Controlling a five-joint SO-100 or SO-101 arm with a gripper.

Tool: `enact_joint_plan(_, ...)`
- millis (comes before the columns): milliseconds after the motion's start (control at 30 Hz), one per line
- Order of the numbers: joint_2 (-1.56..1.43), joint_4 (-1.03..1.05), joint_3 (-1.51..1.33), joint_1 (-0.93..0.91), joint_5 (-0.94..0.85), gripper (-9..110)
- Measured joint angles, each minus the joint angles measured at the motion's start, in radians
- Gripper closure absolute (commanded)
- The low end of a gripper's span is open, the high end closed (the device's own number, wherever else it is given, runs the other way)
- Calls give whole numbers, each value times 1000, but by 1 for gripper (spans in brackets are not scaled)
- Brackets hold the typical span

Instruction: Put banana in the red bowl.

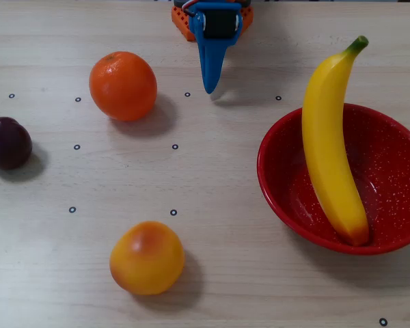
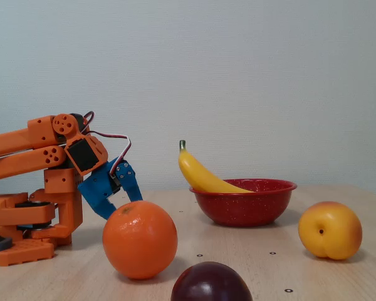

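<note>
**Banana lies in the red bowl**

On the worktop (image 1: 246,178), the red bowl (image 1: 396,171) holds the banana (image 1: 328,143), blossom end down inside, green stem poking out over the rim. The blue gripper (image 1: 209,87) hangs well apart near the arm's base, closed and empty. An orange (image 1: 123,85), peach (image 1: 147,257) and plum (image 1: 7,143) sit scattered.

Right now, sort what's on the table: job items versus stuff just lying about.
Job items:
- banana, lying in the bowl, stem over the rim
- red bowl
- gripper, empty, near the arm's base

Lying about:
- orange
- dark plum
- yellow-orange fruit
</note>
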State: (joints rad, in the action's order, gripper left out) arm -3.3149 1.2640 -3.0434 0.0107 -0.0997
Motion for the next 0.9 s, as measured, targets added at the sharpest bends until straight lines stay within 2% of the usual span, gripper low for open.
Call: enact_joint_plan(900,0,0,0,0,14,101)
